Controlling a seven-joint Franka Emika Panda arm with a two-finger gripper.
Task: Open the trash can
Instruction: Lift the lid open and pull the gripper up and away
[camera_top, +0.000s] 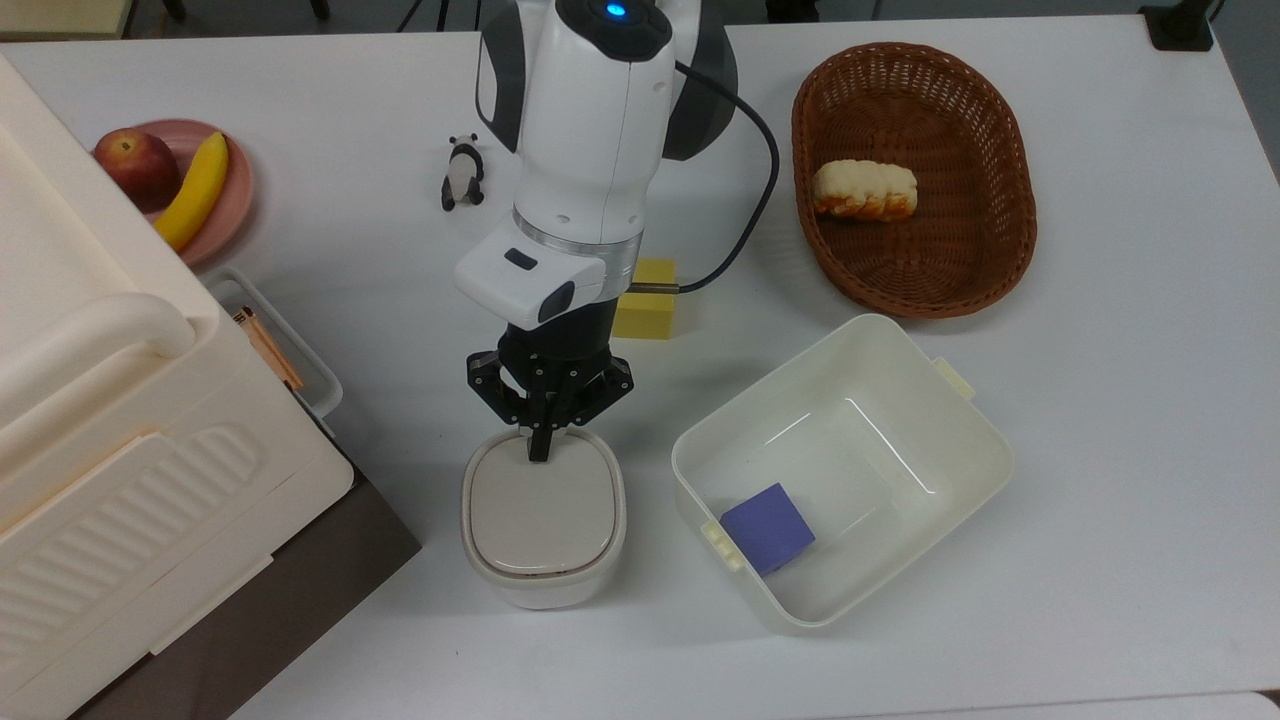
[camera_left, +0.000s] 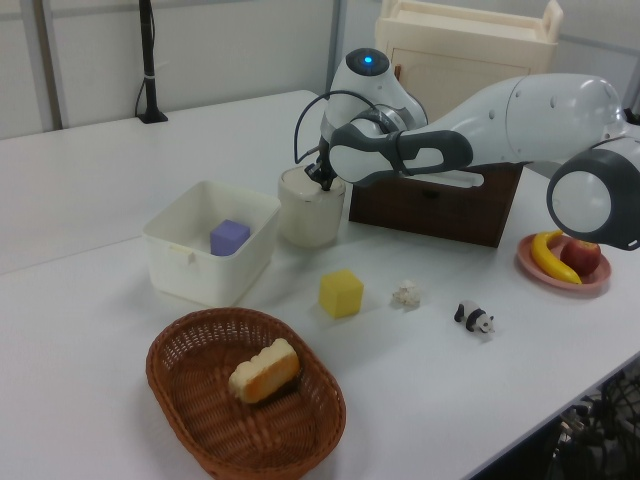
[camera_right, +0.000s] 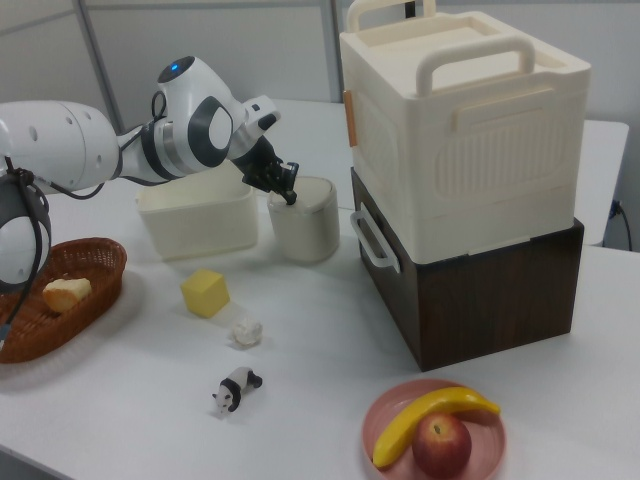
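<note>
One big white table (camera_top: 1100, 420) carries everything here. Biggest thing on it is the ribbed cream box (camera_right: 460, 130) with a handle, stacked on a dark brown box (camera_right: 490, 290) at the top view's left edge. Next down is the white robot arm (camera_top: 590, 130), reaching in from the top view's top edge. Then a brown wicker basket (camera_top: 1000, 250) with a piece of bread (camera_top: 864, 190) in it, and an open cream tub (camera_top: 960, 440) holding a purple cube (camera_top: 768, 527).

The trash can (camera_top: 543, 520) sits between the brown box and the tub, just beside the tub, lid flat and shut. The gripper (camera_top: 540, 452) points down at a slant at the lid's far edge — jaws pinched together to a narrow tip, holding nothing, tip touching or right at the lid; can't say if it's pressing.

Smaller stuff: a pink plate (camera_top: 235, 190) with a banana (camera_top: 195, 190) and an apple (camera_top: 135, 160), a yellow cube (camera_top: 650, 310) partly behind the arm, a toy panda (camera_top: 461, 172), and a little white crumpled lump (camera_right: 246, 331) near the yellow cube.
</note>
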